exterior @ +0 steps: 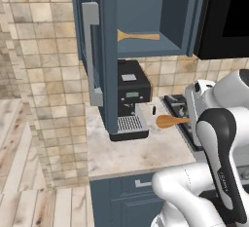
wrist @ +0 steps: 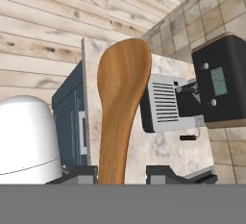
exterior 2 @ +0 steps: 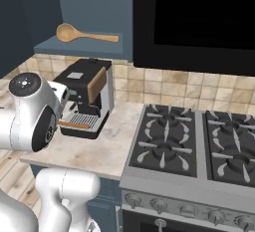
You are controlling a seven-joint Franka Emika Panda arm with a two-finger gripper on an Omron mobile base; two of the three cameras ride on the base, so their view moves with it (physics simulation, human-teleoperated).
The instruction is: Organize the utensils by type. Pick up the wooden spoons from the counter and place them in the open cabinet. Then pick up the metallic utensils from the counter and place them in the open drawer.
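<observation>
A: Item one, wooden spoon (wrist: pixel 122 117). Location?

B: In the claw (wrist: pixel 122 175), clenched on the handle. In the hand view the oval bowl rises between the two dark finger tips. From the left base view the same spoon's bowl (exterior: pixel 168 121) sticks out beside the white arm, above the tabletop (exterior: pixel 141 150), to the right of the coffee machine (exterior: pixel 130 99).

A: Item two, second wooden spoon?

B: Second wooden spoon (exterior 2: pixel 84 34) lies flat on the cabinet (exterior 2: pixel 94 14) shelf, bowl to the left in the right base view. The cabinet door (exterior: pixel 95 46) stands open, with its grey bar handle (exterior: pixel 91 50) facing the room.

A: Metallic utensils?

B: None that I can make out on the visible tabletop. The drawer I cannot pick out either; only blue base fronts below the edge.

A: Surroundings?

B: Coffee machine on the beige tabletop under the cabinet. Stove (exterior 2: pixel 191 146) with grey burners to its right. Black microwave (exterior 2: pixel 199 19) above the stove. Tiled wall behind.

A: Progress, by your reckoning?

B: One spoon shelved, one in hand and not yet lifted to the shelf. Judged so, the wooden half is partly done. The whole metallic half looks to be left, along with finding the fork and the short utensil.
</observation>
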